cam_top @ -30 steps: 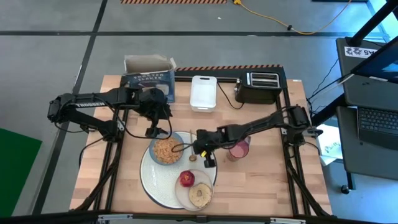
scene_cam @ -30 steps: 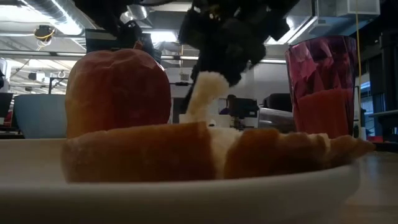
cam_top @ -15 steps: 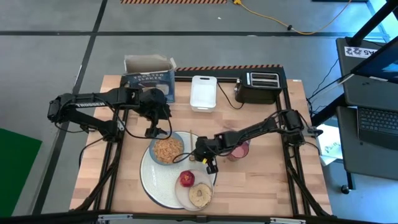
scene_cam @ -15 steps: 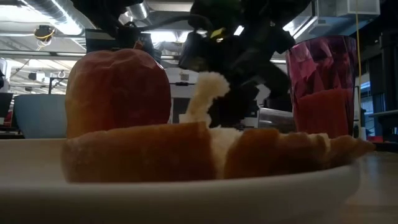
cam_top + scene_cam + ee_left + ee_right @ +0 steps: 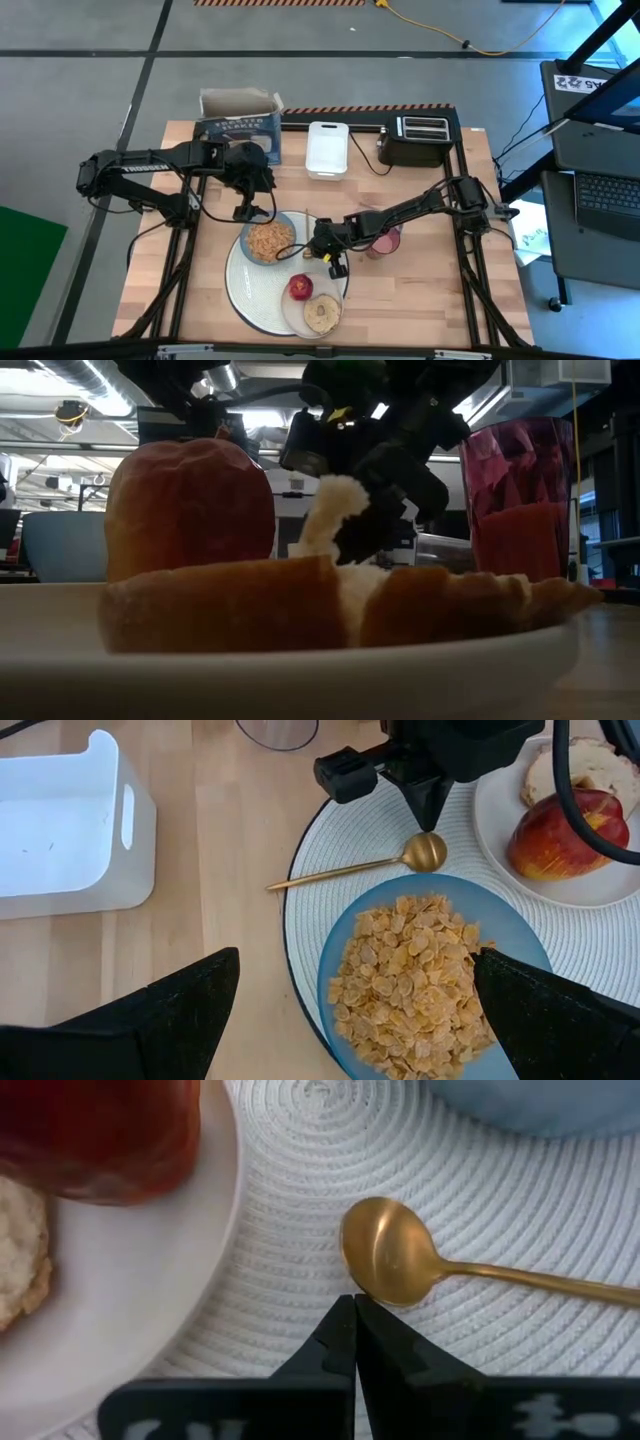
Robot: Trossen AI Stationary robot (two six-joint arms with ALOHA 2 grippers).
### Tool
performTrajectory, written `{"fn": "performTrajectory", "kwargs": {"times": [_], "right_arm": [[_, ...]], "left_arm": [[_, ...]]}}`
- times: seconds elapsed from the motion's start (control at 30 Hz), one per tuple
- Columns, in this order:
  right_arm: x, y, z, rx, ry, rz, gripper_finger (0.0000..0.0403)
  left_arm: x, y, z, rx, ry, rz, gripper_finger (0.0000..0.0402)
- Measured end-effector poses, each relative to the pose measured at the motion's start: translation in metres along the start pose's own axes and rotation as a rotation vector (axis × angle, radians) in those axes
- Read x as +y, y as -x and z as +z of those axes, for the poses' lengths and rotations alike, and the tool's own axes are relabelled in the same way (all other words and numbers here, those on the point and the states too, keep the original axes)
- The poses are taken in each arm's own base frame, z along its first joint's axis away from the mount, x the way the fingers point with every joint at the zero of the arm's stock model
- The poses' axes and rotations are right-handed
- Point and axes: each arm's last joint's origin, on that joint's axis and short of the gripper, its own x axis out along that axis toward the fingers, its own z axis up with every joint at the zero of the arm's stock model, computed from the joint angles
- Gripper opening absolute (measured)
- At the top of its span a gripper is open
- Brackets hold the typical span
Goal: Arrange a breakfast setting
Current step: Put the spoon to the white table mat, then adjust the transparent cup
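A gold-coloured spoon (image 5: 425,851) lies on the big round white placemat (image 5: 238,292), its handle reaching over the rim onto the table. My right gripper (image 5: 355,1306) is shut, its tip low at the spoon's bowl (image 5: 386,1263). A small blue bowl (image 5: 342,958) full of cereal stands on the placemat. My left gripper (image 5: 357,962) is open above the bowl, toward its far side. A red apple (image 5: 300,288) and a toasted bread round (image 5: 321,313) lie on the small cream plate (image 5: 300,318). A pink cup (image 5: 385,242) stands to the right. My right gripper's shut fingertips (image 5: 345,1330) stand at the rim of the spoon's bowl (image 5: 372,1294), coming from the table's right and slanting down. I cannot tell whether they touch it. The spoon lies flat on the placemat.
A white tray (image 5: 327,148), a black toaster (image 5: 418,140) with its cord, and a cereal box (image 5: 240,125) stand along the far edge. Bare wood lies right of the placemat and near the front right corner.
My right gripper has come down toward the big placemat, beside the apple, and stays shut.
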Motion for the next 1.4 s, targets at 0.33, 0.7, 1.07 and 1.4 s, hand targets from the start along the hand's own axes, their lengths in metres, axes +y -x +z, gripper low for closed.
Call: {"fn": "performTrajectory", "kwargs": {"times": [0.33, 0.7, 1.07, 1.4], "right_arm": [[0.000, 0.000, 0.002, -0.019, 0.002, 0.000, 0.0002], [-0.004, 0.001, 0.004, -0.041, -0.002, 0.010, 0.0002], [-0.024, 0.050, 0.033, -0.074, -0.027, -0.192, 0.0011], [-0.066, 0.151, 0.063, 0.035, -0.022, -0.374, 0.0012]], "left_arm": [[0.000, 0.000, 0.000, -0.004, -0.027, 0.001, 0.0390], [0.001, 0.000, 0.000, -0.003, -0.027, 0.008, 0.0390], [0.001, 0.000, 0.000, -0.002, -0.025, 0.008, 0.0390], [0.001, -0.003, 0.004, -0.035, 0.027, -0.025, 0.0390]]}}
